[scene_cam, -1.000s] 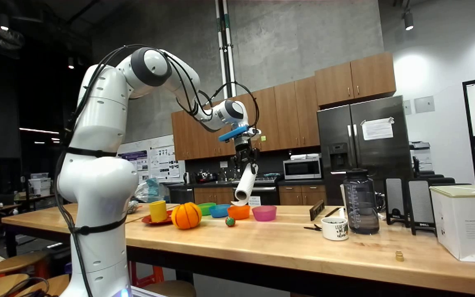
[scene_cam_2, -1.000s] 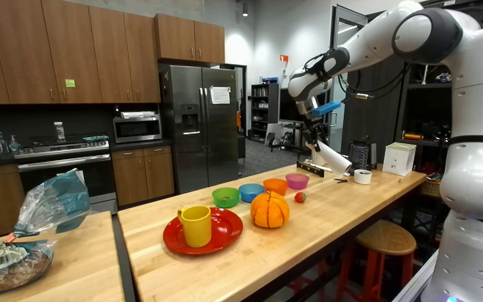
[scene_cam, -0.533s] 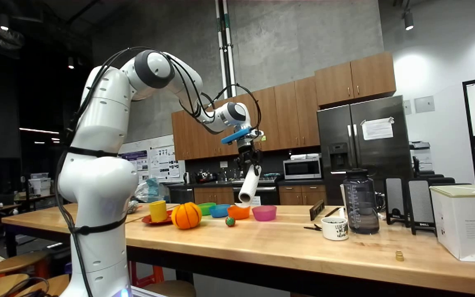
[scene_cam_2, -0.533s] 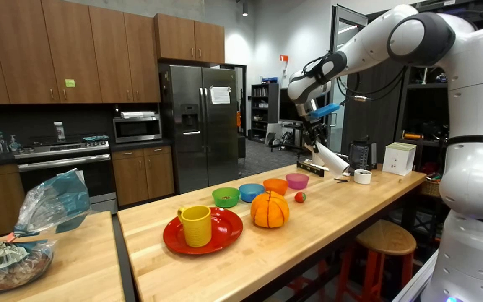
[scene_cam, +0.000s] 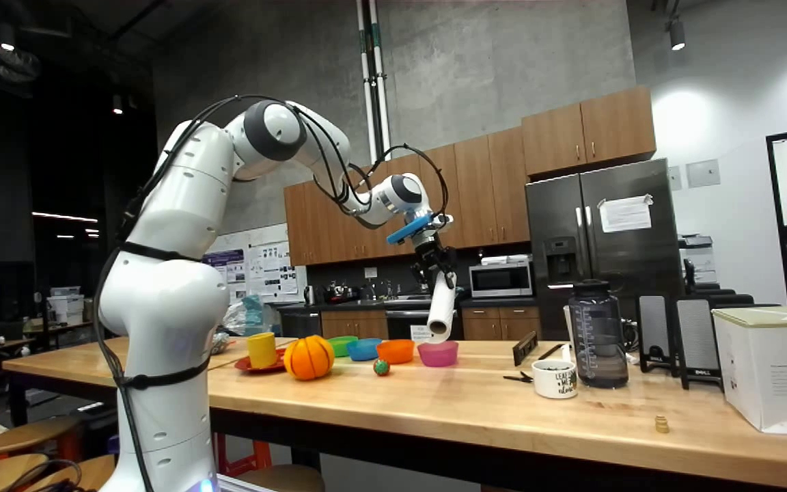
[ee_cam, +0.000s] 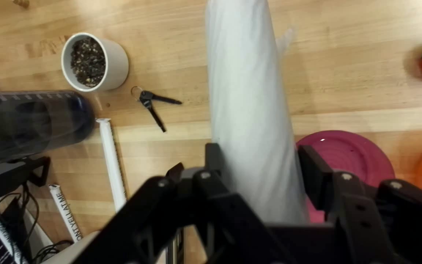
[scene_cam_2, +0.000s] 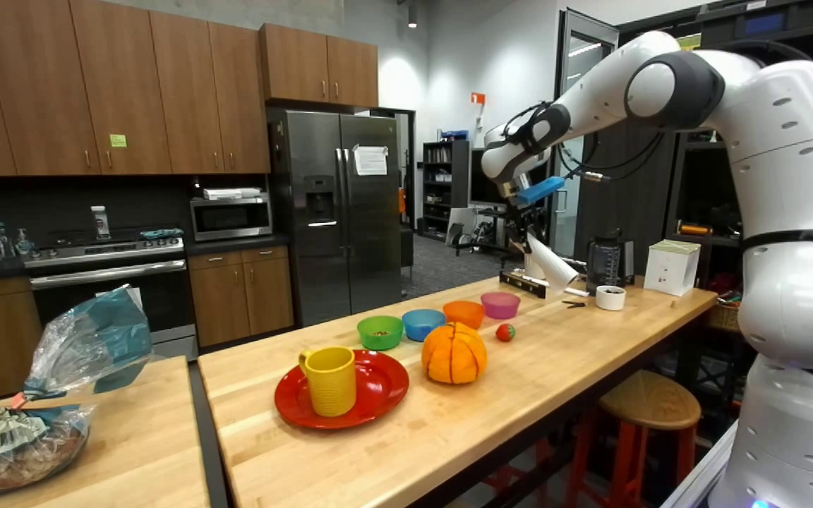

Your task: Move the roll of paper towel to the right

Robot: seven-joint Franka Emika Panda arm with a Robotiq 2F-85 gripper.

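The roll of paper towel (scene_cam: pixel 442 306) hangs above the desk (scene_cam: pixel 468 400), held near its upper end by the fingers (ee_cam: pixel 314 172), which press it from either side. In the wrist view it shows between the pink bowl (ee_cam: pixel 361 154) and the keys (ee_cam: pixel 147 99). The step in hand looks like the carry to the right. To do it well, hold this height until the lower end is well past the bowl, then bring the roll nearer to upright: at this tilt, with the lower end angled toward the near edge, it would land on its rim and could topple. Lower it slowly, let the base sit flat, and only then let go, short of the keys and the white cup (scene_cam: pixel 555 385). A modest squeeze should be enough, since the paper will probably dent.

The roll is slim and white, with soft lengthwise creases and a hollow core showing at the lower end; what seems a loose flap, blurred, sticks out there.

Just beyond the cup stands the dark bottle (scene_cam: pixel 598 335), and farther right the white box (scene_cam: pixel 776 369); to the left come the orange bowl (scene_cam: pixel 395 351) and then the pumpkin (scene_cam: pixel 309 357).
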